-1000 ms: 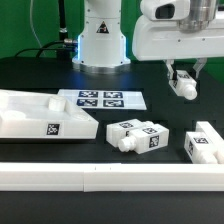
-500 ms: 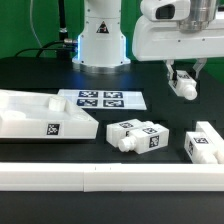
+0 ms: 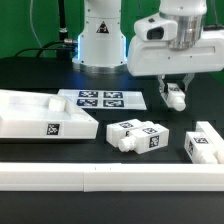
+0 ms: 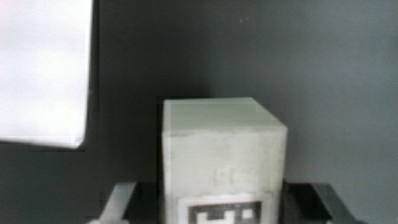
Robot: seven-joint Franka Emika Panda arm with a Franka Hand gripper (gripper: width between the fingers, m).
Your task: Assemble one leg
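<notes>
My gripper (image 3: pixel 174 92) is shut on a leg (image 3: pixel 175 99), a chunky white peg with a black-and-white tag, and holds it above the dark table at the exterior view's right. In the wrist view the same leg (image 4: pixel 224 150) fills the middle, clamped between my two fingers (image 4: pixel 127 200), its tag near the pads. Two more legs (image 3: pixel 138 136) lie side by side on the table in front. Another leg (image 3: pixel 204 143) lies at the exterior view's right edge. The large flat white panel (image 3: pixel 30 112) lies at the exterior view's left.
The marker board (image 3: pixel 103 98) lies flat behind the panel. The robot base (image 3: pixel 100 40) stands at the back. A long white rail (image 3: pixel 110 176) runs along the front edge. A pale panel edge (image 4: pixel 45 70) shows in the wrist view.
My gripper has moved toward the exterior view's left and slightly down, carrying the leg with it. The other parts have not moved.
</notes>
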